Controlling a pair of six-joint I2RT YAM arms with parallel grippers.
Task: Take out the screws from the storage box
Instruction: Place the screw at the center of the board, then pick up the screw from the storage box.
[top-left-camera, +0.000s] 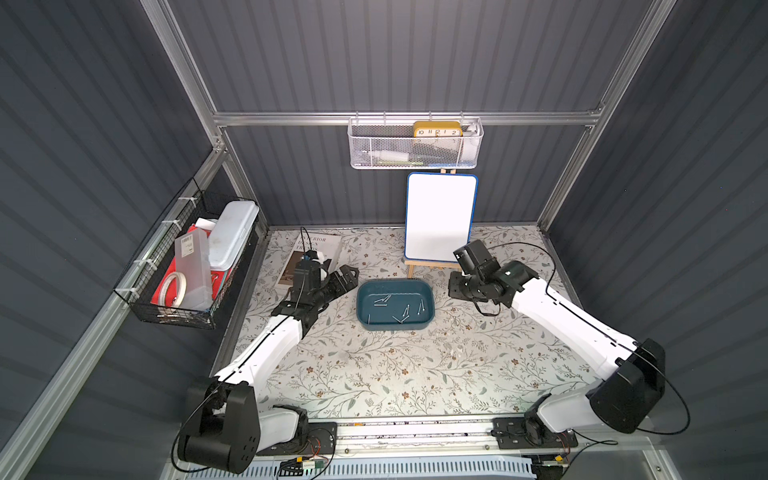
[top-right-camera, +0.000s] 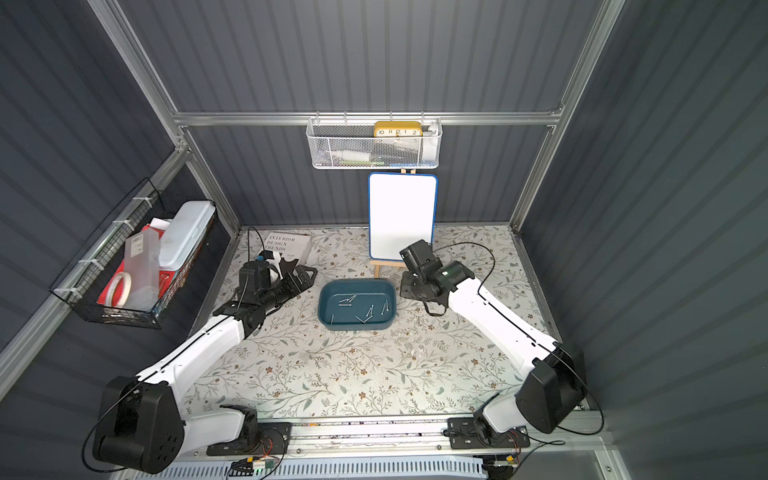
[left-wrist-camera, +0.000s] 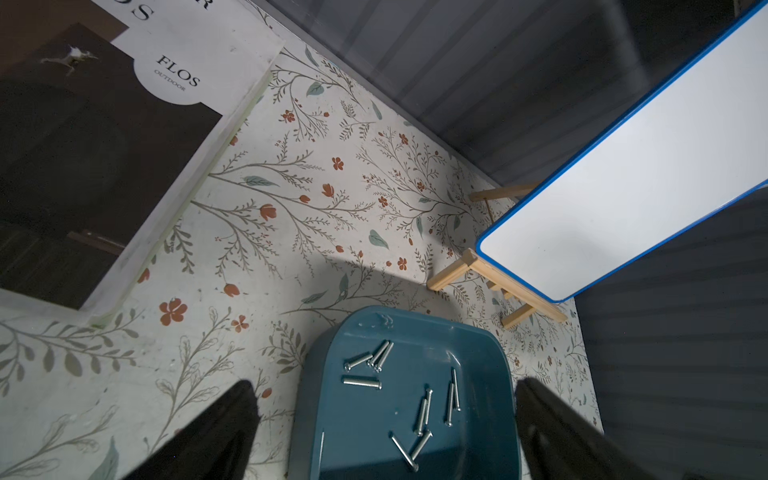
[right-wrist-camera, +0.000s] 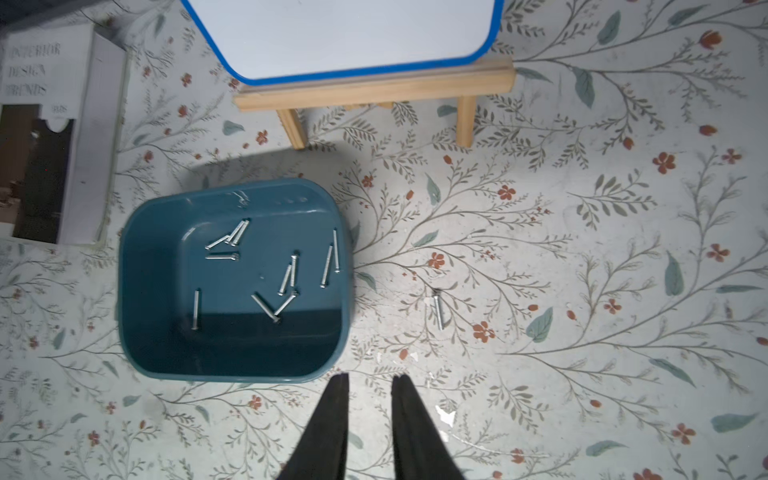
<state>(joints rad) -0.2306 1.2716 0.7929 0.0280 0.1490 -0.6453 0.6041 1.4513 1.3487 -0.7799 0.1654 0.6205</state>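
My left gripper (left-wrist-camera: 384, 386) hangs at the left end of the box (top-left-camera: 409, 291), jaws as wide as they go and holding nothing. It points in over the near wall, which I take as readiness to reach for a screw. My right gripper (right-wrist-camera: 370, 378) hovers over the table (top-left-camera: 374, 374) just off the box's right end, its jaws a narrow gap apart with nothing between them. One screw (right-wrist-camera: 437, 311) lies flat on the table there, clear of the box. I judge that patch to be my drop spot, which would explain why this arm sits outside the rim and not over the tray.

The box sits mid-table, in front of the whiteboard (top-left-camera: 440, 216). The rest of the screws (right-wrist-camera: 293, 266) are inside it, about eleven by my count, all lying flat on its floor. Four sit toward the back, two pairs toward the right wall, a crossed pair near the front, and a single one at the left. So the job looks barely begun.

The mesh basket (top-left-camera: 374, 156) on the back wall holds a yellow clock (top-left-camera: 437, 129) and some pale items I cannot make out. The wire basket (top-left-camera: 174, 318) on the left wall holds a white case (top-left-camera: 235, 232), a clear box (top-left-camera: 192, 270) and a tape roll (top-left-camera: 172, 289).
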